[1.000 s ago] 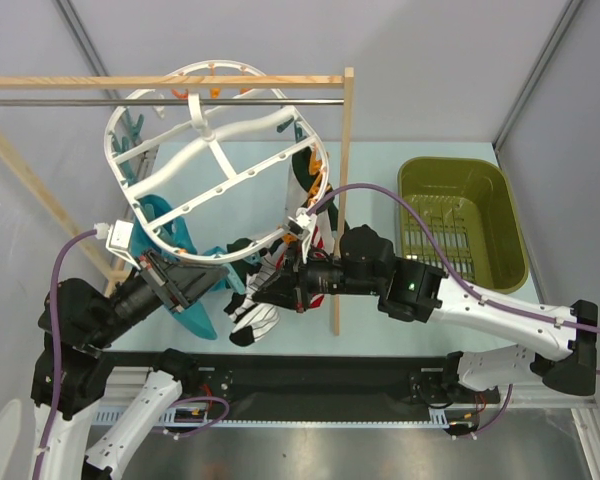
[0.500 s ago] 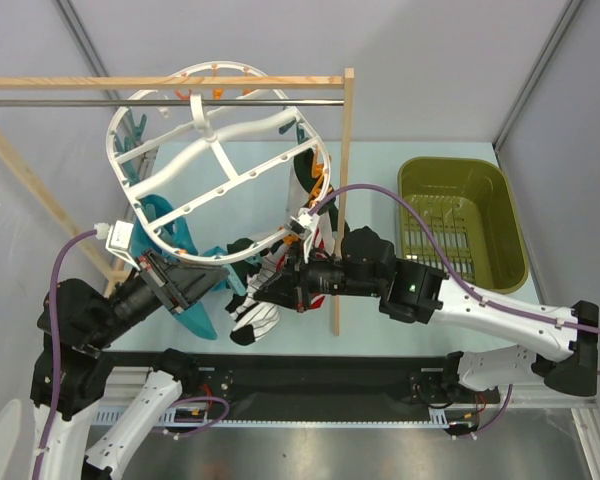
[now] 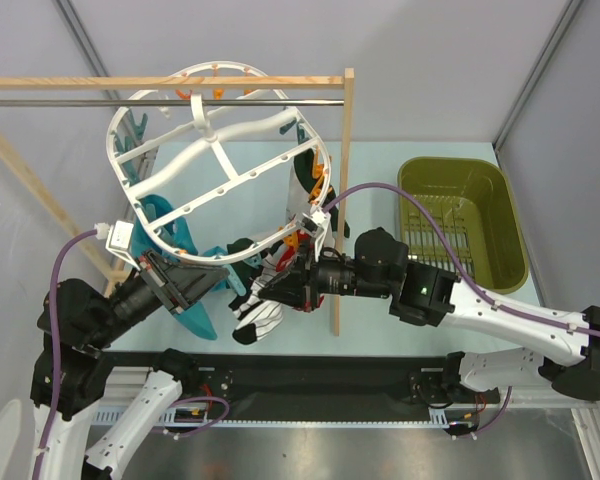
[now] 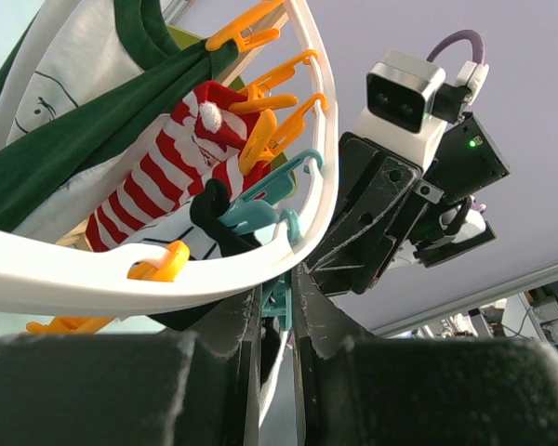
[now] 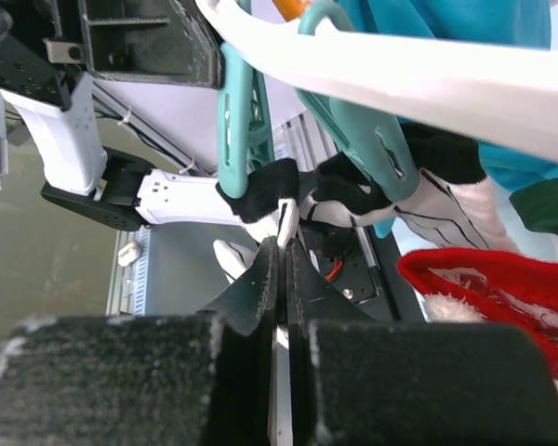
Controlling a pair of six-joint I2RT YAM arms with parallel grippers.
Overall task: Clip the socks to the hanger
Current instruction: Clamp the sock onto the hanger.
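Observation:
The white oval hanger [image 3: 215, 150] hangs tilted from the rod. My left gripper [image 3: 210, 278] is at its near rim, shut on a teal clip [image 4: 281, 302] under the white rim [image 4: 167, 279]. My right gripper [image 3: 268, 290] is shut on the edge of a white sock with black stripes [image 5: 284, 216], held just under two teal clips [image 5: 237, 121]. The sock's foot hangs down below the rim [image 3: 250, 318]. A red-and-white sock [image 4: 158, 177] hangs from an orange clip; it also shows in the right wrist view [image 5: 502, 288].
A wooden rack post [image 3: 342, 200] stands just right of my right gripper, with the metal rod [image 3: 60, 101] across the back. An olive basket [image 3: 463, 215] sits at the right. A teal cloth [image 3: 175, 235] and a dark green-and-white garment [image 3: 305, 180] hang from the hanger.
My right arm has shifted slightly right and its gripper has tilted, with the striped sock moving slightly right too. The left arm and the hanger have stayed put.

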